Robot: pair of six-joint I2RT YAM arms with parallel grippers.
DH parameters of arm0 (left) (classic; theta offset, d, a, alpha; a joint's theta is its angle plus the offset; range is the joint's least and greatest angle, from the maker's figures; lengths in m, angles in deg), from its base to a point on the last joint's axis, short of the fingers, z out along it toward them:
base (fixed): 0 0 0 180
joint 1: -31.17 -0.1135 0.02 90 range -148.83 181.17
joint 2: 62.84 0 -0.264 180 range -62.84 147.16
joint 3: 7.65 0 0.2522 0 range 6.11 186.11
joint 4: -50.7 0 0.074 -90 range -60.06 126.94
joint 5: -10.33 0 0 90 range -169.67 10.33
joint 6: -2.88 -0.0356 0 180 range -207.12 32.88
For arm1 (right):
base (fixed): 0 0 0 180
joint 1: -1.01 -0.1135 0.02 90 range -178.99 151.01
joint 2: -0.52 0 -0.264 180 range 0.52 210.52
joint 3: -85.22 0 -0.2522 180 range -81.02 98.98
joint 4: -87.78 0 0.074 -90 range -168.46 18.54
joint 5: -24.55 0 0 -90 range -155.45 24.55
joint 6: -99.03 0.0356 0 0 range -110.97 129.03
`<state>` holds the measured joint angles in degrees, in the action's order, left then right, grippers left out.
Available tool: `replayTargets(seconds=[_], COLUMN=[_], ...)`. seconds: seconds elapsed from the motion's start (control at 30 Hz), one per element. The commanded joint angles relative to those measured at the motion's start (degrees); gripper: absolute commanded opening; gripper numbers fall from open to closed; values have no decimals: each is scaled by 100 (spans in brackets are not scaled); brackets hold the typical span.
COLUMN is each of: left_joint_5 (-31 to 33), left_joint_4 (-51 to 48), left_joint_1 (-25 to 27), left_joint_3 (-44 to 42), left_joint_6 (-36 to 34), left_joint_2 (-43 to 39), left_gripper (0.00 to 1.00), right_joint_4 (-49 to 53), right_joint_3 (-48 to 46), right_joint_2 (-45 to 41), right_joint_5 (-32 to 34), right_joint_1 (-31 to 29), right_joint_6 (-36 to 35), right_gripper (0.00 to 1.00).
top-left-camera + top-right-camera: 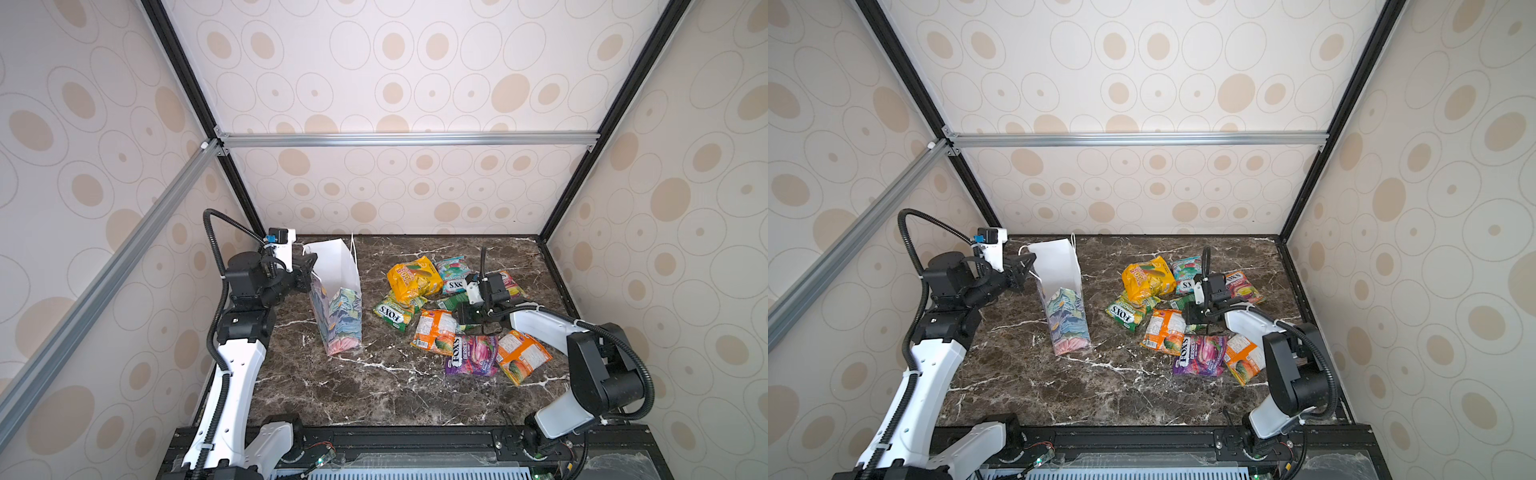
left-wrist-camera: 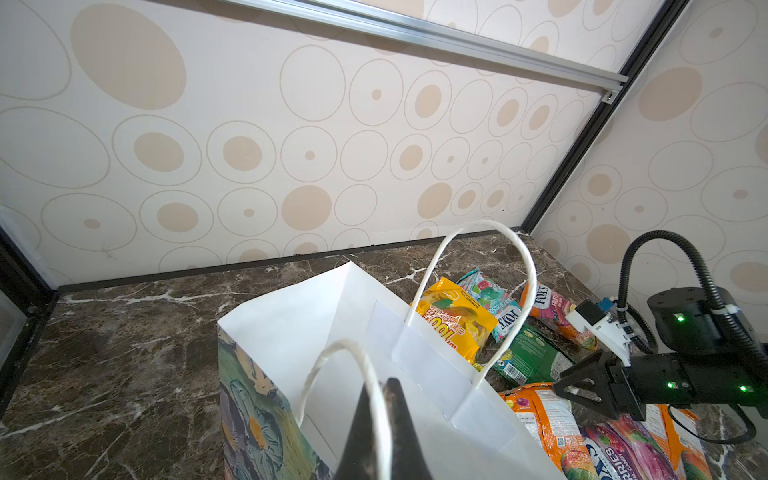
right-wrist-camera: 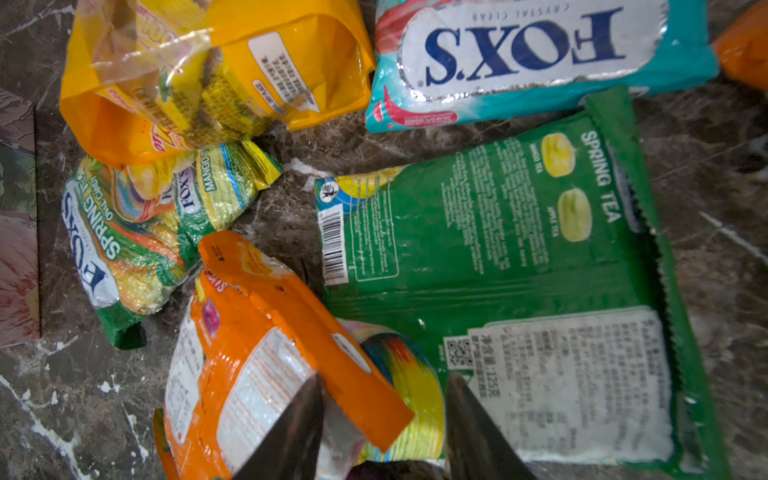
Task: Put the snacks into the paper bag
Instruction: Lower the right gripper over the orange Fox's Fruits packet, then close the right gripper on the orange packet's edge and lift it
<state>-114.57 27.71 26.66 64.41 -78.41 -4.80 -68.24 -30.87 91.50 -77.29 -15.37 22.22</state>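
Snacks (image 1: 434,330) lie heaped at centre right in both top views, roughly nine glossy packets on a dark marble-look tabletop (image 1: 374,395) veined white. The paper bag (image 1: 334,291) stands upright left of centre, apart from the heap, mouth open. The left gripper (image 1: 311,269) meets its rim; the right gripper (image 1: 468,320) hangs over the heap. Cream walls (image 1: 395,75) printed with beige ovals, edged by metal bars (image 1: 407,139), enclose the table.

From the left wrist, the left gripper's fingers (image 2: 401,428) press together on a white cord handle (image 2: 345,344); the bag's white inside shows no packet, though its floor is hidden.

From the right wrist, the jaws stand spread astride the edge of an orange packet (image 3: 257,332) beside a green packet (image 3: 498,249), not yet pinching it. Packing seems barely begun: every visible packet is left to bag.
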Motion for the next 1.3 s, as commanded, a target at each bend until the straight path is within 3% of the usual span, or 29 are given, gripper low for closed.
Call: replayTargets(seconds=[0.0, 0.43, 0.83, 1.27], left_joint_5=[-98, -114, -219, -365], left_joint_4=[137, 150, 187, 229], left_joint_1=[-56, -64, -66, -67], left_joint_3=[15, 9, -2, -2], left_joint_6=[-23, -23, -19, -18], left_joint_2=[-115, -108, -135, -170], left_gripper=[0, 0, 0, 0], right_joint_4=[-62, -209, -137, 116], right_joint_3=[132, 194, 186, 228], right_joint_2=[100, 293, 171, -446], right_joint_5=[31, -32, -72, -315], right_joint_1=[12, 8, 11, 9], right_joint_6=[23, 90, 92, 173], right_gripper=[48, 36, 1, 0])
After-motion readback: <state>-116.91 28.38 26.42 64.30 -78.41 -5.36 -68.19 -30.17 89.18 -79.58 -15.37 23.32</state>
